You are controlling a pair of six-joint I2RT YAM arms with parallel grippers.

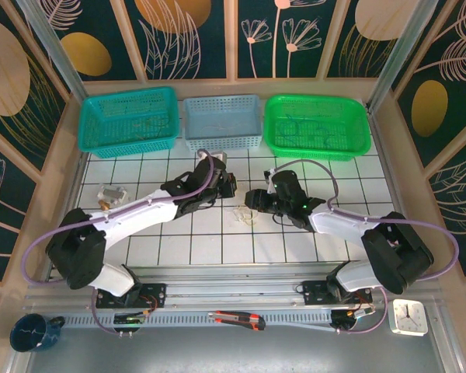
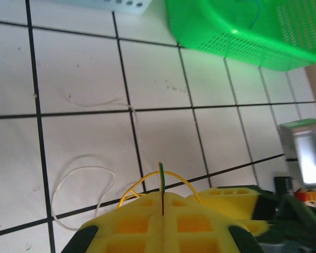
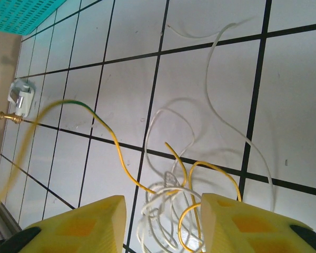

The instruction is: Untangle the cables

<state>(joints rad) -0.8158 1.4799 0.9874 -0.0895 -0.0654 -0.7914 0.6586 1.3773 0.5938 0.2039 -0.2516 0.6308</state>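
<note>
Though knotted, cables (image 1: pixel 241 216) with yellow strand (image 3: pixel 114 138) toward left claw (image 2: pixel 162 200).

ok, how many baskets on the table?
3, in a row along the far edge: teal basket left, pale blue basket middle, green basket right. None look hidden.

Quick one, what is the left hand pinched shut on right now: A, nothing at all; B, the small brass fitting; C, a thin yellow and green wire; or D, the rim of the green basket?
C: in the left wrist view the left hand is closed, with a thin yellow-and-green wire sticking up from between its fingers.
</note>
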